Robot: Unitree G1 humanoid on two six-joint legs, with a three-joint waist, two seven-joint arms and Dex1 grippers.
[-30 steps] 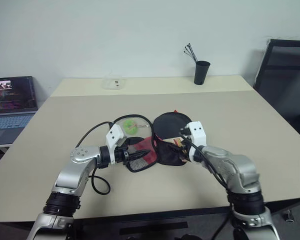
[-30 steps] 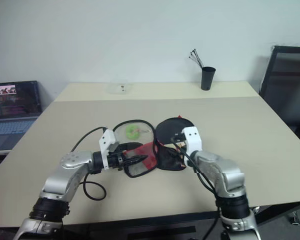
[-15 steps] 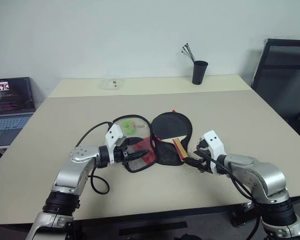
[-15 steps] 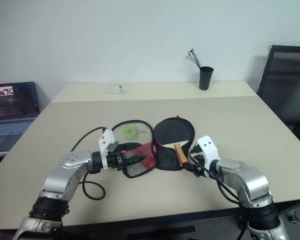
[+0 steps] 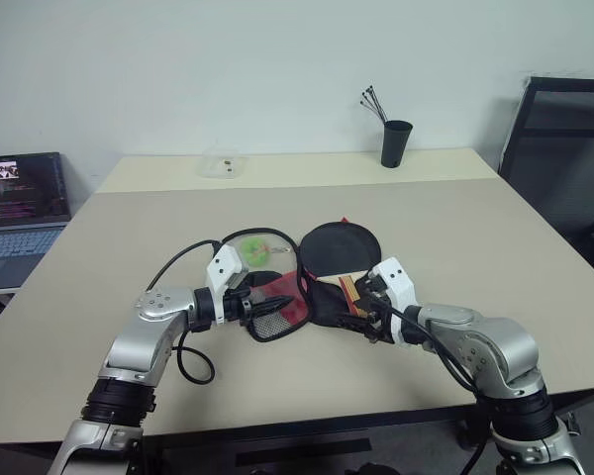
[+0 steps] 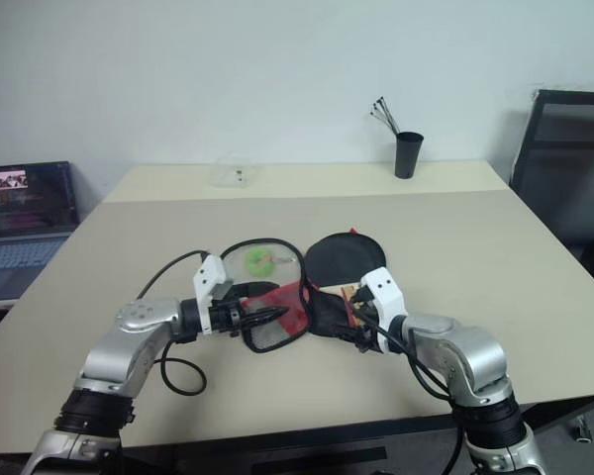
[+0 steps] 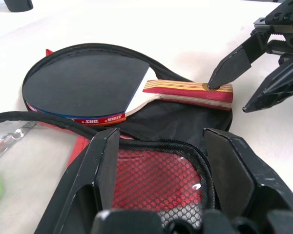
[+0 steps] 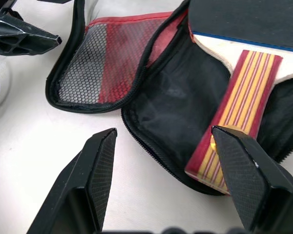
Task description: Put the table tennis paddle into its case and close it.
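So the table tennis paddle [image 7: 83, 83] lies in the unzipped case [image 5: 322, 287], mid-tabletop toward the near edge. The left wrist view shows what the head views don't: one right gripper [image 7: 244, 73] fingertip touches the handle end, jaws spread, nothing gripped. The left gripper [image 7: 161, 165] straddles the case's mesh flap, fingers apart, not clamped on it.

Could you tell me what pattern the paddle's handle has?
The table tennis paddle has a handle striped lengthwise in red and yellow wood tones, clearest in the right wrist view.
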